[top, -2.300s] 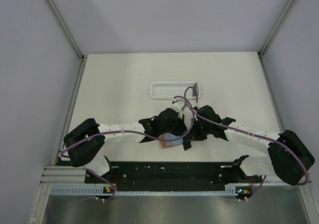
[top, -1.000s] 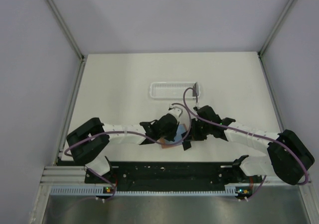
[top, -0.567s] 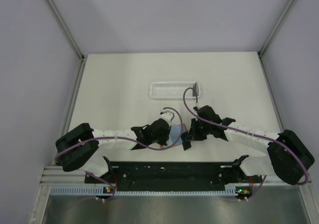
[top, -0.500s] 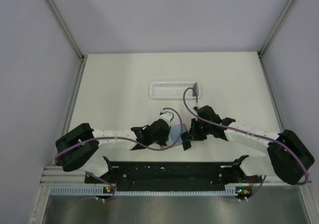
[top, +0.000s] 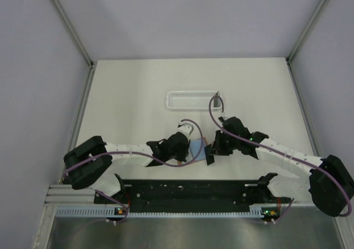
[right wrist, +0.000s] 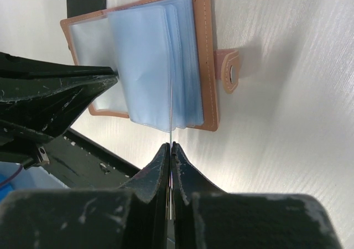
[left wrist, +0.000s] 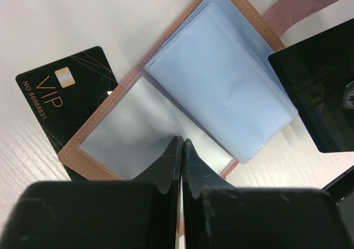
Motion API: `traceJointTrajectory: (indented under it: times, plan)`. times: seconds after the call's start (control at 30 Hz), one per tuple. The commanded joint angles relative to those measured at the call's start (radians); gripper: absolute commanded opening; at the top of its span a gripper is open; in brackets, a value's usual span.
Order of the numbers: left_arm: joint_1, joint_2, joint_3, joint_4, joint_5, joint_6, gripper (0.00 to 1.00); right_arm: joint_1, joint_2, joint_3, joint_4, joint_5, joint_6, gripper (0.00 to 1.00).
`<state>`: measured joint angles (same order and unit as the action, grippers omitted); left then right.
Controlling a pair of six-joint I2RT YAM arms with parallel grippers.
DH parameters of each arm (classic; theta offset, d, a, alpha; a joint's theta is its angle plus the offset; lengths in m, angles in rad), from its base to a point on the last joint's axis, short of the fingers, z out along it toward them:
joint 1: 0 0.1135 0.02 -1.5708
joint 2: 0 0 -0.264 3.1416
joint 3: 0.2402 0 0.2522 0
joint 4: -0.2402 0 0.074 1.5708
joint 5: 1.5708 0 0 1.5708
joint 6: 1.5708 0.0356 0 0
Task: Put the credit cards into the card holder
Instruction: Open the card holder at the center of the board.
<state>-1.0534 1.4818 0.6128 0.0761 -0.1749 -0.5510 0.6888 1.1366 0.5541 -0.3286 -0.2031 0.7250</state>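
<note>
- The card holder (left wrist: pixel 221 88) is laid open on the table (top: pixel 133 94) near its front edge, between the two grippers. Pale blue and clear sleeves are turned upward, and the snap strap (left wrist: pixel 301 3) is stretched out to one side.
- The left gripper (left wrist: pixel 181 146) is pressed together, and its tips are set on the clear sleeve at the holder's near edge. Whether any of the sleeve is pinched cannot be told.
- The right gripper (right wrist: pixel 170 149) is closed on the second card (left wrist: pixel 321 88) — a plain black one — which is held on edge just beside the blue sleeves.
- The VIP card (left wrist: pixel 61 94), black with gold lettering, is laid flat on the table, with one side tucked under the holder's brown edge.
- A white slatted tray (top: pixel 192 99) is seen farther back, well apart from the holder.
</note>
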Motion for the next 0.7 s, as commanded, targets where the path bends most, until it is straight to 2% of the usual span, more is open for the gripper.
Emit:
traceJointTrajectory:
  times: [0.0,0.67]
  plan:
    - [-0.003,0.015,-0.005,0.027,0.005,-0.007,0.00,-0.008,-0.014,0.049,-0.030,0.018,-0.016,0.00]
    - [-0.003,0.023,-0.012,0.044,0.008,-0.018,0.00,-0.006,0.052,0.049,0.045,-0.078,-0.013,0.00]
